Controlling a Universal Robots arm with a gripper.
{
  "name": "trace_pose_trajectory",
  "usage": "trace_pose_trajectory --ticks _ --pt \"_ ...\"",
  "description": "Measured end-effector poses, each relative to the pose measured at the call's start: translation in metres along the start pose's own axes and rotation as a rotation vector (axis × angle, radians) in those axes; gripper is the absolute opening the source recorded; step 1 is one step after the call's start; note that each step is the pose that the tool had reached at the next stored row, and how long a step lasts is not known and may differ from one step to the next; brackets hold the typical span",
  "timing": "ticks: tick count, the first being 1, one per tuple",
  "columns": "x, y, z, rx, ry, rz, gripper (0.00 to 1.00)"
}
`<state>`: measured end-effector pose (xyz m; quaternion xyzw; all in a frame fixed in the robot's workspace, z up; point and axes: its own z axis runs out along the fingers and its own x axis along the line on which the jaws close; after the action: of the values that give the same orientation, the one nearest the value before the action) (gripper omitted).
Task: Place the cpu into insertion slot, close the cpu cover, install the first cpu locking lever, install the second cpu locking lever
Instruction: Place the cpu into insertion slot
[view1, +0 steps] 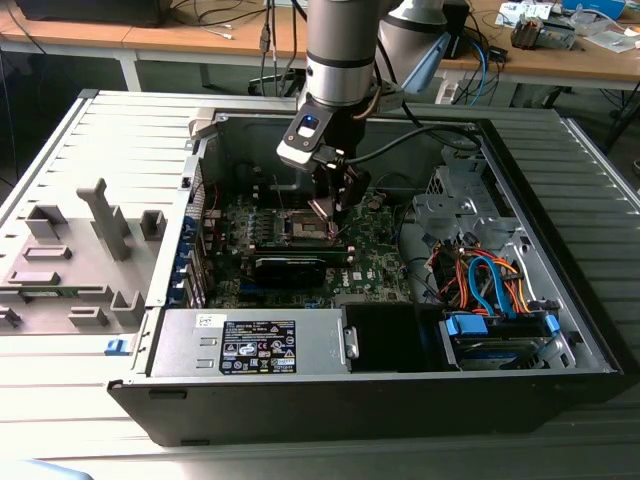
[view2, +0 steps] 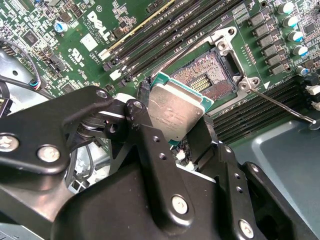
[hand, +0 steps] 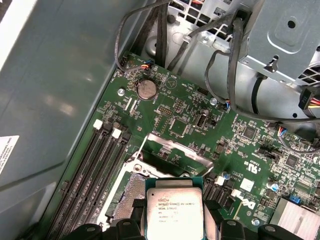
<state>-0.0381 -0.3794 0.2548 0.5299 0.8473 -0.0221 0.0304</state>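
Note:
My gripper (view1: 330, 203) reaches down into the open computer case and is shut on the cpu (view2: 176, 111), a silvery-grey square chip with a green edge. Black fingers (view2: 145, 125) pinch the chip from two opposite sides, and it is tilted. It hangs just above the insertion slot (view2: 211, 75), whose field of gold contacts lies bare. In the first wrist view the cpu (hand: 172, 207) overlaps the near part of the insertion slot (hand: 130, 195). The cpu cover (hand: 177, 148) stands swung up on the slot's far side. A thin locking lever (view2: 285, 103) sticks out beside the slot.
Black memory slots (view2: 165, 30) run along one side of the socket. The case holds a power supply (view1: 255, 345), a drive cage with orange and blue cables (view1: 490, 285) and loose black cables (hand: 230, 60). A grey fixture tray (view1: 75, 250) lies at the exterior view's left.

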Motion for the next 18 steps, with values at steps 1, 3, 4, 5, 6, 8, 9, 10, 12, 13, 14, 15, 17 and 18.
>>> trace_pose_trajectory --ticks 1,3,4,5,6,8,9,10,12,13,14,15,17,18 --pt "0.0000 0.0000 0.0000 0.0001 0.0000 0.002 0.55" --pt "0.0000 0.0000 0.0000 0.0005 0.0000 0.006 0.55" --pt "0.0000 0.0000 0.0000 0.0008 0.0000 0.010 0.55" --pt "0.0000 0.0000 0.0000 0.0012 0.0001 0.016 0.55" --pt "0.0000 0.0000 0.0000 0.0017 0.0001 0.023 0.55" --pt "0.0000 0.0000 0.0000 0.0025 0.0001 0.032 0.55" --pt "0.0000 0.0000 0.0000 0.0026 0.0002 0.035 0.55" --pt "0.0000 0.0000 0.0000 0.0027 0.0002 0.037 0.55" --pt "0.0000 0.0000 0.0000 0.0030 0.0002 0.040 0.55" --pt "0.0000 -0.0001 0.0000 0.0031 0.0002 0.041 0.55" --pt "0.0000 -0.0001 0.0000 0.0032 0.0002 0.042 0.55" --pt "0.0000 0.0000 0.0001 0.0036 -0.0004 0.043 0.55" --pt "0.0000 0.0000 0.0001 0.0040 -0.0012 0.044 0.55" --pt "0.0000 0.0000 0.0000 0.0041 -0.0013 0.044 0.55"
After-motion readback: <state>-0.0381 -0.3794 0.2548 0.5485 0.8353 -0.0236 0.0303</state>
